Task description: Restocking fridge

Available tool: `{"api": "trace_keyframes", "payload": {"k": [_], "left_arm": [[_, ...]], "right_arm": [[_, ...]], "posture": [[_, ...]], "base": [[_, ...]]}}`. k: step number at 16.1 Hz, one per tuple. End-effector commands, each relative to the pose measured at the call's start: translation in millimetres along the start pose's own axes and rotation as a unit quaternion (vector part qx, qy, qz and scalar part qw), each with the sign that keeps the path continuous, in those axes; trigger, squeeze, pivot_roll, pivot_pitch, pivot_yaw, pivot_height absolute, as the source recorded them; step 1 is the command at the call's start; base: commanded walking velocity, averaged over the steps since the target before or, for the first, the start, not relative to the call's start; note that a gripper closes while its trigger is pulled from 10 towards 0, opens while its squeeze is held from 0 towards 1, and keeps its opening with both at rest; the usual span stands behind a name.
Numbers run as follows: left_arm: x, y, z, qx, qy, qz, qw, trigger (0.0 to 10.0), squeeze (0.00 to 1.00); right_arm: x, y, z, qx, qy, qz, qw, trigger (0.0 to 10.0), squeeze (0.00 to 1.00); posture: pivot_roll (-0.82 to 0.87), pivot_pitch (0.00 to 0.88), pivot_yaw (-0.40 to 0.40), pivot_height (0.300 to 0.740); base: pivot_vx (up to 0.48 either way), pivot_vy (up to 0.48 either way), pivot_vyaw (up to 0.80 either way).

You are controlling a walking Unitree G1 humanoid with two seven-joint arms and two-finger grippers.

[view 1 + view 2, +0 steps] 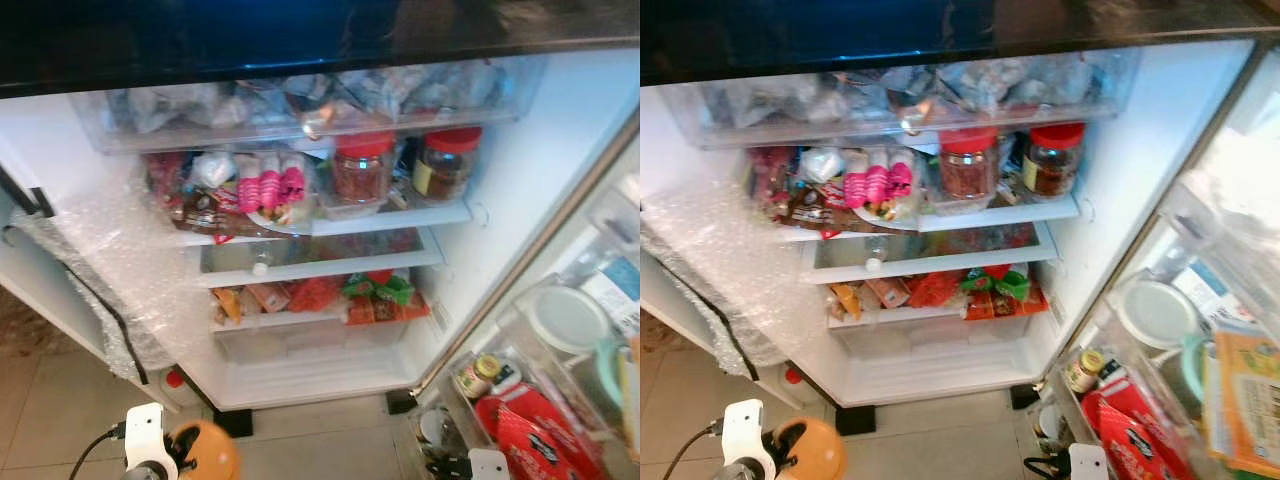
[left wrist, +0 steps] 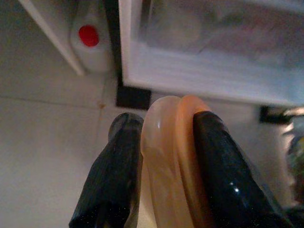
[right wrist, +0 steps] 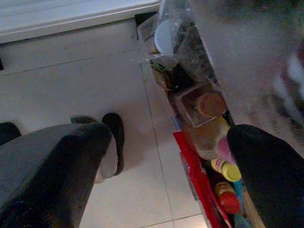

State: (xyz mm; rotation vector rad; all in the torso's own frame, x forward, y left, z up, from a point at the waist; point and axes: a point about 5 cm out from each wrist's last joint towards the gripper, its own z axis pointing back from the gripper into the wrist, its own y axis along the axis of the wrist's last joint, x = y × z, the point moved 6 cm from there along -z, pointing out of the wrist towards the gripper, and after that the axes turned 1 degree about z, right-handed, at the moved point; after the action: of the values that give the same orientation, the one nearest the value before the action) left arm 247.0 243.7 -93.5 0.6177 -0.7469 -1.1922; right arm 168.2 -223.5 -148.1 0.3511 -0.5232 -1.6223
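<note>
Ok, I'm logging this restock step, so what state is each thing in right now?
Fridge door: open, its bins full.
Left claw: shut on an orange container, low in front of the fridge.
Orange container: held above the floor, not yet shelved.
Right claw: open, holding nothing, beside the door bins.
Red-lidded jars: upright, lids on.
Top drawer: closed, packed.

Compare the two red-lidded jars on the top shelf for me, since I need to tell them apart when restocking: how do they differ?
The left jar holds reddish contents and shows no label; the right jar looks darker inside and carries a yellowish label. The left jar stands nearer the shelf's middle, beside the pink bottles; the right jar stands nearer the fridge's right wall. Both stand upright, clear-bodied, with red lids.
</note>
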Motion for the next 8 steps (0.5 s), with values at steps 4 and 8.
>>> {"api": "trace_keyframes", "payload": {"k": [4,8], "left_arm": [[112.0,142.4,-4.7,0.198,-0.221,0.098,0.950,10.0,0.00],[139.1,129.9,30.8,0.154,-0.348,0.175,0.908,10.0,0.00]], "right_arm": [[2.7,-11.3,2.3,-0.015,0.005,0.009,1.000,10.0,0.00],[2.6,-12.4,2.5,-0.016,0.006,0.007,1.000,10.0,0.00]], "posture": [[-0.19,0.122,-0.010,0.740],[-0.20,0.126,-0.010,0.740]], "base": [[0.000,0.000,0.00],[0.000,0.000,0.00]]}}
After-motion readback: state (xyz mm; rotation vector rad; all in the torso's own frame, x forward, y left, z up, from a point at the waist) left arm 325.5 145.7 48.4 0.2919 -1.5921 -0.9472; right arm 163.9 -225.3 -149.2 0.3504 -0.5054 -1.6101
